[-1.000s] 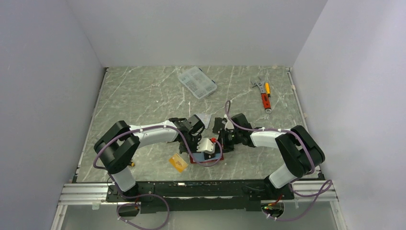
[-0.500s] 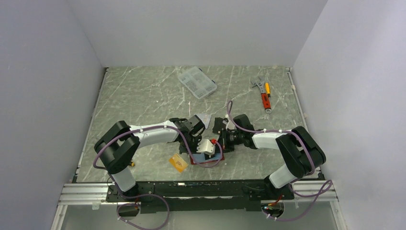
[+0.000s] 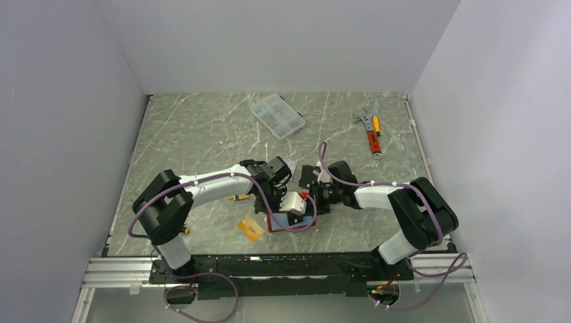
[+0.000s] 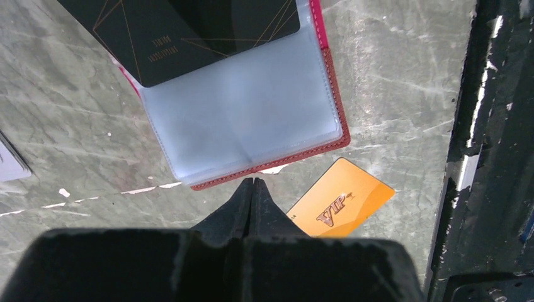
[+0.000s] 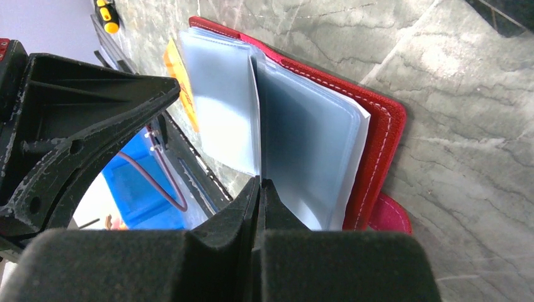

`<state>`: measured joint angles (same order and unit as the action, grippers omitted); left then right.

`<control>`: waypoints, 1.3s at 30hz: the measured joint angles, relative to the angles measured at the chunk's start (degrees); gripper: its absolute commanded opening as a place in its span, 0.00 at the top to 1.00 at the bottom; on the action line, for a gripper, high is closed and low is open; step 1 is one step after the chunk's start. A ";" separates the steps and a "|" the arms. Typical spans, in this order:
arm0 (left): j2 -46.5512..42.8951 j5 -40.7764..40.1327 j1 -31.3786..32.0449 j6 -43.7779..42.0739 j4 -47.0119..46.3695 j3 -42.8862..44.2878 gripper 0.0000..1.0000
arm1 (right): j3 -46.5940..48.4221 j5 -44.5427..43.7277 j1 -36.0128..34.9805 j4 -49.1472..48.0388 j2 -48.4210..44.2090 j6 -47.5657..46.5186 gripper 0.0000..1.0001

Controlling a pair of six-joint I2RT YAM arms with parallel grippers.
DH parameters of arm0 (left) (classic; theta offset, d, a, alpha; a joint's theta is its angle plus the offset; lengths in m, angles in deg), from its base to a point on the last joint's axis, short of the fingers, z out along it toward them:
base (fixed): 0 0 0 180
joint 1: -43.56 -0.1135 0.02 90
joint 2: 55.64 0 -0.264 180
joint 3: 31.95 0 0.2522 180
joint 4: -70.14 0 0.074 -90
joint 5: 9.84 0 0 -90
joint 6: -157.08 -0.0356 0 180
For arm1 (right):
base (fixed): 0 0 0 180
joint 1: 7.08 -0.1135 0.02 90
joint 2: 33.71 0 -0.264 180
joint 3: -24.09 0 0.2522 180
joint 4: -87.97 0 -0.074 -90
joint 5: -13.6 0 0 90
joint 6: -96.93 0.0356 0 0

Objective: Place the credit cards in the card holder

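The red card holder [image 4: 330, 135] lies open on the table, its light blue sleeves [image 4: 245, 119] facing up. A dark card [image 4: 182, 31] is held over its far end. My left gripper [image 4: 253, 184] is shut and empty, its tips just short of the holder's near edge. An orange-gold credit card [image 4: 343, 200] lies flat right of those tips, apart from the holder. In the right wrist view my right gripper [image 5: 259, 182] is shut on the dark card and holds it upright. From above, the holder [image 3: 273, 227] sits between both grippers.
A silver-grey card [image 4: 9, 165] lies at the left wrist view's left edge. A clear parts box [image 3: 277, 115] and hand tools [image 3: 371, 132] sit at the back of the table. The black front rail [image 4: 497, 151] runs close beside the orange card.
My left arm has drawn back from the card holder, uncovering a small gold-coloured thing on the table beside it. The right gripper and the holder have stayed put.
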<state>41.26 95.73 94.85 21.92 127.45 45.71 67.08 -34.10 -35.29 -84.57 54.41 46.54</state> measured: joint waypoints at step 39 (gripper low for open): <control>-0.87 -0.57 2.82 -1.16 -8.90 -5.20 1.00 | 0.37 1.73 0.44 -0.52 0.07 0.11 1.00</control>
<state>40.39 95.16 97.67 20.76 118.55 40.51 67.45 -32.37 -34.85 -85.09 54.47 46.65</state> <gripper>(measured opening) 0.010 0.009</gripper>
